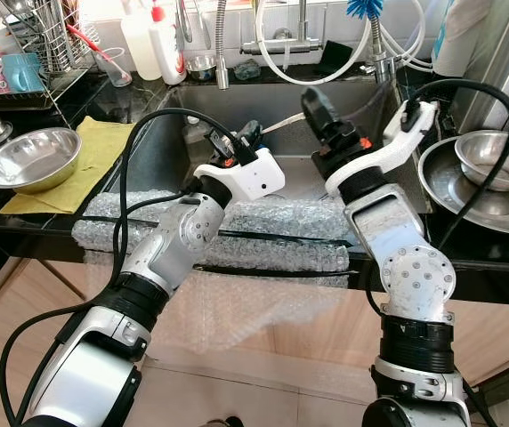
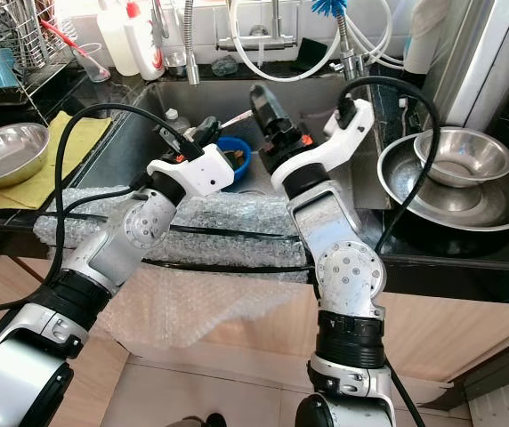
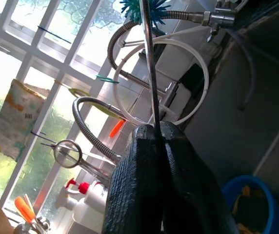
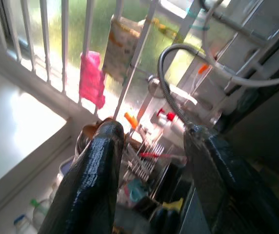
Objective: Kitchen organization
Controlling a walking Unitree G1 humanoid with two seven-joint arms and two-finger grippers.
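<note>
Pinched on a thin metal rod (image 3: 148, 63), the left gripper (image 2: 208, 132) hangs over the sink (image 2: 148, 124); the right gripper (image 2: 268, 107), fingers spread, hovers beside it.

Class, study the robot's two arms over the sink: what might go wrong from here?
The left gripper pinches a thin metal rod at its end; it may slip into the sink. The open right gripper, raised near the hoses, may snag one. The bubble wrap may slide off the edge.
</note>
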